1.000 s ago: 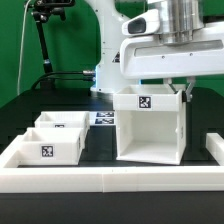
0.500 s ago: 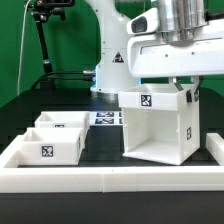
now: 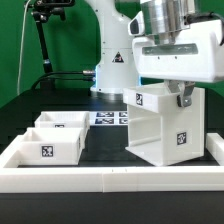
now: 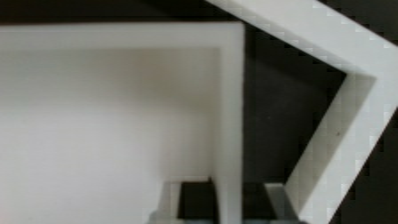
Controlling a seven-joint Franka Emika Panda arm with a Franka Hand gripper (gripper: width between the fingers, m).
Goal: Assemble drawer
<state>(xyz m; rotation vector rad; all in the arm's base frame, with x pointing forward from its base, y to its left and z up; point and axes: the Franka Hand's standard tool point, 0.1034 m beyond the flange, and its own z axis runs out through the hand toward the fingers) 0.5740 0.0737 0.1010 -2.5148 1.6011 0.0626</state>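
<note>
Fingers (image 3: 183, 98) are clamped on the top wall of the drawer housing (image 3: 160, 130); in the wrist view the thin wall sits between both pads. The housing stands upright on the black worktop (image 3: 100, 150) at the exterior view's right, turned at an angle. I can't tell if its base is touching. Two trays, (image 3: 47, 148) and (image 3: 62, 122), sit side by side well to its left. The marker board (image 3: 108, 117) lies behind.

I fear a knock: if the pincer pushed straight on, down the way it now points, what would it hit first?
The housing: the pincer points down astride the top edge of one of its walls, already clamped on that edge. Exact depth is unclear.
</note>
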